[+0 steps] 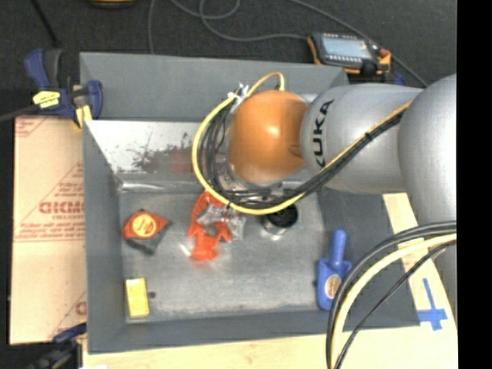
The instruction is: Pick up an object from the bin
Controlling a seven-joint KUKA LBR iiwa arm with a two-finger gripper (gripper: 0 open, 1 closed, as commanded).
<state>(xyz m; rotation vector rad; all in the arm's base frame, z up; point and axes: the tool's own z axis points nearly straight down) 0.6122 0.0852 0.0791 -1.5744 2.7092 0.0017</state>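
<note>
My gripper (227,217) is low in the middle of the bin, mostly hidden under the arm's orange cover. Directly below and against it lies an orange-red plastic thing in a clear crinkled wrapper (204,237); whether the gripper has hold of it I cannot tell. Just to the right of the gripper sits a small black round thing (281,219) with a silvery part beside it.
An orange and black tape measure (143,228) lies to the left. A yellow block (137,297) rests in the front left corner. A blue clamp (331,271) lies by the right wall. The arm covers the back right of the bin.
</note>
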